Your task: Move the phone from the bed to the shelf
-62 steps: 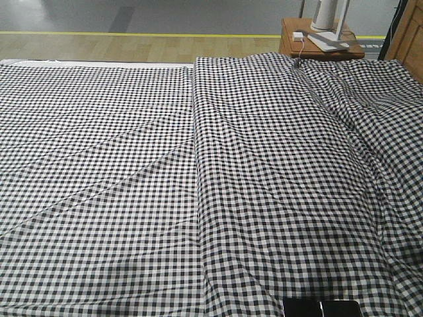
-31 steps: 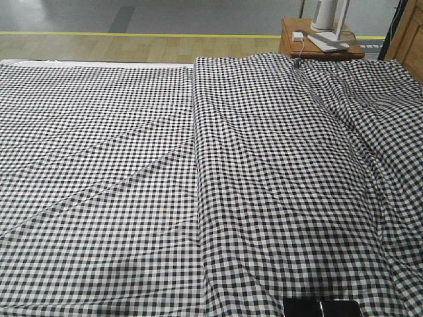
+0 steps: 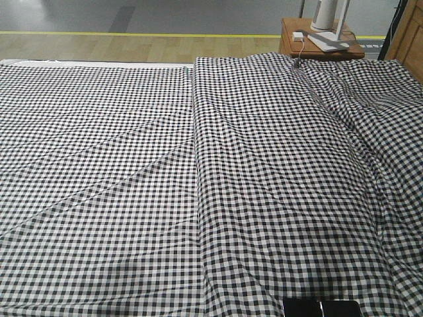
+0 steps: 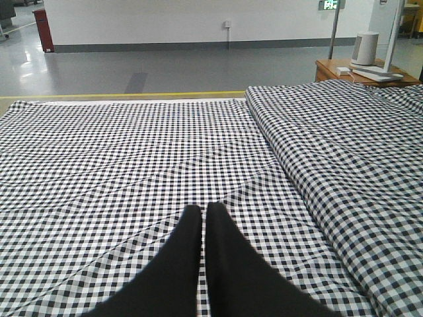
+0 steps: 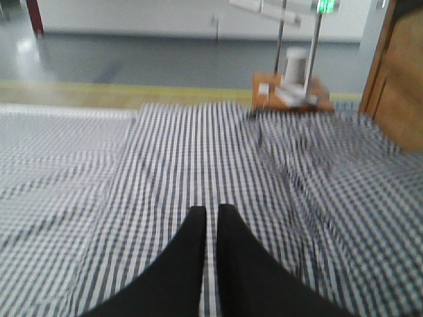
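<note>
At the near edge of the bed (image 3: 99, 198), low and right of centre in the front view, the phone (image 3: 305, 308) lies flat on the check fabric. It is black and glossy, with a pale seam across it. The bottom of the frame cuts it off, so only a strip of it shows.

Seen from its own wrist camera, the left gripper (image 4: 203, 211) points forward over the bed. Its two black fingers are pressed almost together, with only a hairline slit between them, and they hold nothing. The right gripper (image 5: 212, 211) appears in a blurred wrist view. Its fingers are drawn close too, with a thin strip of check cloth showing between them and nothing gripped.

Further out, a long raised fold (image 3: 198, 165) runs from near to far, where the right half of the cloth overlaps the left. Deeper creases gather toward the far right corner.

Beyond the bed stands a small brown bedside table (image 3: 291, 45) carrying a tall white device (image 3: 327, 13) and a small white box (image 3: 298, 35). A wooden panel (image 3: 410, 39) rises just to its right. Behind lie a strip of pale wood floor, a yellow line (image 3: 132, 34), then grey floor (image 3: 198, 13) and, farthest off, a white wall (image 4: 165, 20).
</note>
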Robot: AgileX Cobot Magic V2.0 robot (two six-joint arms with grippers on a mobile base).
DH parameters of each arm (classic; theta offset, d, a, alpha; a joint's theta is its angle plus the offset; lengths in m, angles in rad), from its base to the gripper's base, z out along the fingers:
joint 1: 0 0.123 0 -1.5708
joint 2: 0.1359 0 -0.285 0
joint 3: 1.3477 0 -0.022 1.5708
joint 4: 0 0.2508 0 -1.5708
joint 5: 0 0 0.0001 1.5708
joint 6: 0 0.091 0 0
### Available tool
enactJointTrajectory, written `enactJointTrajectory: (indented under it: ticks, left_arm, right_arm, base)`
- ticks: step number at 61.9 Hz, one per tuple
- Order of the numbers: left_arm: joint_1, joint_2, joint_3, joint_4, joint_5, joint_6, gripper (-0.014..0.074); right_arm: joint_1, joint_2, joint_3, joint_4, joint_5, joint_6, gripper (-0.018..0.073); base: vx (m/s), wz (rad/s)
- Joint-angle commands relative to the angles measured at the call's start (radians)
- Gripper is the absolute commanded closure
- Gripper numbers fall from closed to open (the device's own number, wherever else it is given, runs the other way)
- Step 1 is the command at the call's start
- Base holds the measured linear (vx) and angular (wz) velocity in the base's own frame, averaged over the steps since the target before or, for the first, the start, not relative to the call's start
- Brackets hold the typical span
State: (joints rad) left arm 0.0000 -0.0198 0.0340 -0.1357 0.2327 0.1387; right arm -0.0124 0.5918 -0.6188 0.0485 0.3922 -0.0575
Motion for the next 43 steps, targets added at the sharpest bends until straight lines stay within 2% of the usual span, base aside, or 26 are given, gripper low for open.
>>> enactJointTrajectory:
  ticks: [1, 7, 22, 25, 43]
  left_arm:
    - [-0.004, -0.006, 0.002, -0.01, -0.074, -0.004, 0.0596]
    - [-0.004, -0.006, 0.002, -0.01, -0.074, -0.004, 0.0596]
    - [-0.004, -0.006, 0.002, -0.01, -0.074, -0.004, 0.0596]
    - [-0.004, -0.006, 0.002, -0.01, -0.074, -0.004, 0.0596]
    - [-0.004, -0.006, 0.002, -0.01, -0.074, -0.004, 0.0596]
  right_arm:
    - [-0.006, 0.042, -0.035, -0.005, -0.012, -0.009, 0.0435]
    - [-0.006, 0.062, -0.035, -0.005, 0.029, -0.009, 0.032]
    - [-0.006, 0.068, -0.035, -0.005, 0.061, -0.01, -0.0108]
    - [-0.006, 0.068, -0.035, -0.005, 0.066, -0.011, -0.0168]
    - [-0.006, 0.068, -0.035, -0.005, 0.079, -0.014, -0.0139]
  base:
    - [0.0, 0.0]
    - [0.0, 0.0]
    - [0.0, 0.0]
    - [0.0, 0.0]
    - [0.0, 0.0]
